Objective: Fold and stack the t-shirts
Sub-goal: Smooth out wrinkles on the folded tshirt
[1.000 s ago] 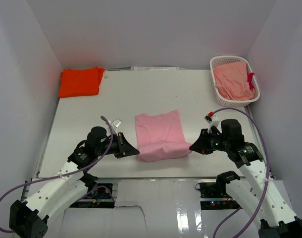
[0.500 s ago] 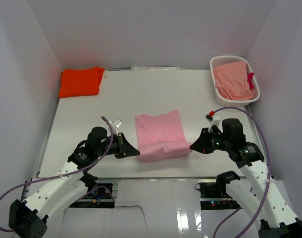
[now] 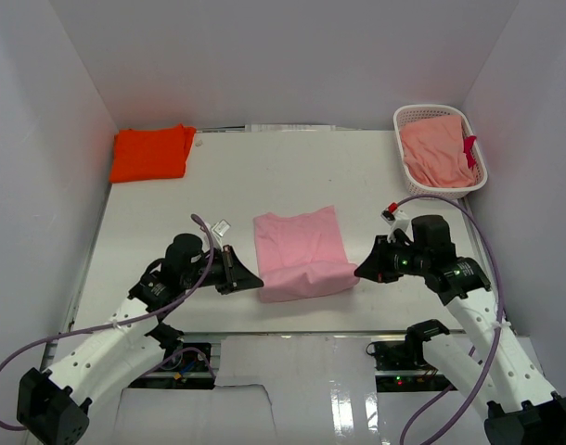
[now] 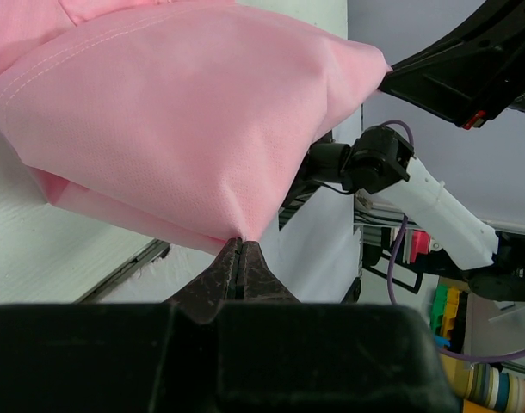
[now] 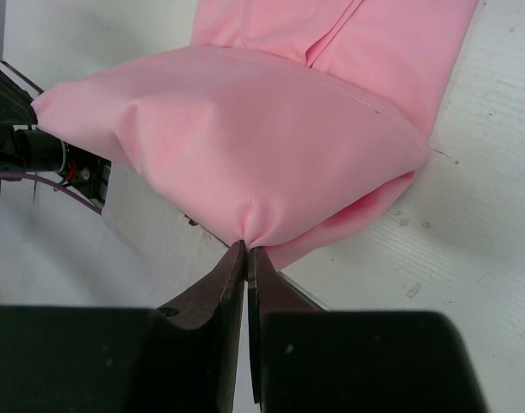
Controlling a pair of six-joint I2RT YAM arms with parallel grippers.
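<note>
Left pincer (image 3: 253, 281) is clamped shut on the near left corner of the light pink t-shirt (image 3: 300, 248); right pincer (image 3: 361, 272) is clamped likewise on its near right corner. The garment thus lies directly between my two arms, neither nearer than the other. Both wrist views show a corner pinched to a point and the near hem raised off the counter (image 3: 264, 176), with cloth bellying between the grips. The shirt sits at mid-counter, partly folded into a rough rectangle. Its long axis runs from the arms' side toward the far side, with the near edge held and the far edge lying flat. I judge the coming move to be a fold carrying the held hem away from the bases along that axis. The bright orange t-shirt (image 3: 151, 153), already folded, lies well apart in the far left corner, on the left arm's side. A white basket (image 3: 408, 118) holding salmon cloth (image 3: 438, 153) stands at far right.
</note>
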